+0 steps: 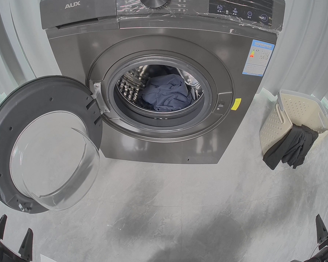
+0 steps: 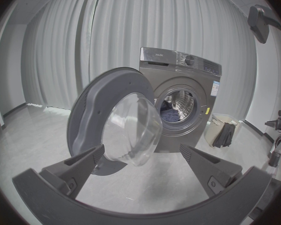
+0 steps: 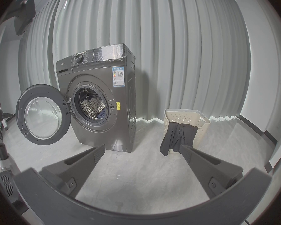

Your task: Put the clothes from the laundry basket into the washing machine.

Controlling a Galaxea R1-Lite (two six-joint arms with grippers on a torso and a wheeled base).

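The grey washing machine [image 1: 160, 91] stands ahead with its round door [image 1: 43, 142] swung wide to the left. A blue garment [image 1: 167, 93] lies inside the drum. To the right, a cream laundry basket [image 1: 306, 110] sits on the floor with a dark garment [image 1: 293, 146] draped over its front rim. My left gripper [image 2: 142, 149] is low at the near left, open and holding nothing. My right gripper [image 3: 142, 149] is low at the near right, also open and holding nothing, well short of the basket [image 3: 187, 116] and its dark garment [image 3: 178, 136].
White curtains [image 3: 184, 47] hang behind the machine and basket. The grey floor [image 1: 178, 208] stretches between me and the machine. The open door [image 2: 115, 116] juts out on the left side.
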